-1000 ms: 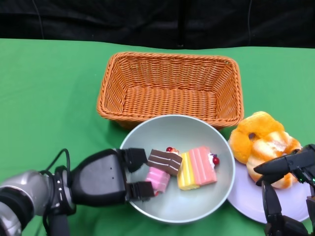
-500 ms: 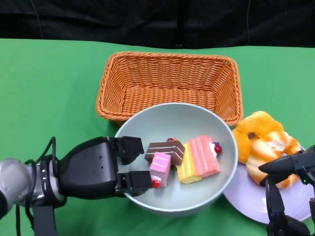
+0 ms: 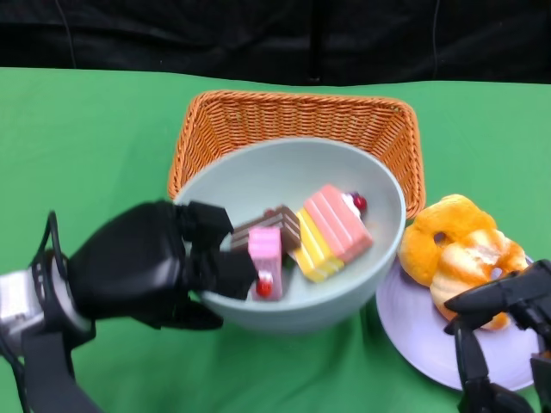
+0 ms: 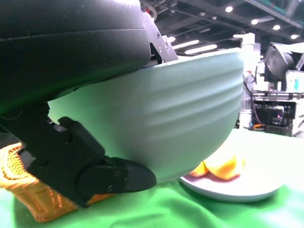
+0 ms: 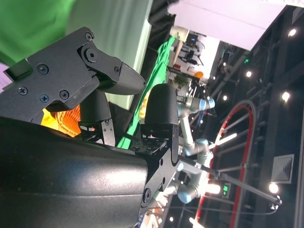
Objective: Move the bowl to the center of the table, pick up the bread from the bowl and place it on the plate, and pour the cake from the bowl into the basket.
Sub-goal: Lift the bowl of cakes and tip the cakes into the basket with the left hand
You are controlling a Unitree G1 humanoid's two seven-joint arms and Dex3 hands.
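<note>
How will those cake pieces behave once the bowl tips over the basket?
The cake pieces lie loose and overlapping in the bowl, so they will probably slide out together rather than singly. The bowl's inside looks smooth, which should help them slip. They look like light blocks, so some may tumble or bounce in the basket. The left hand grips the rim.

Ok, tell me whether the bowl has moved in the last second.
Yes. The bowl, held by the left hand, has risen and shifted toward the basket; its far rim now overlaps the basket's inside, where before it only reached the near wall.
</note>
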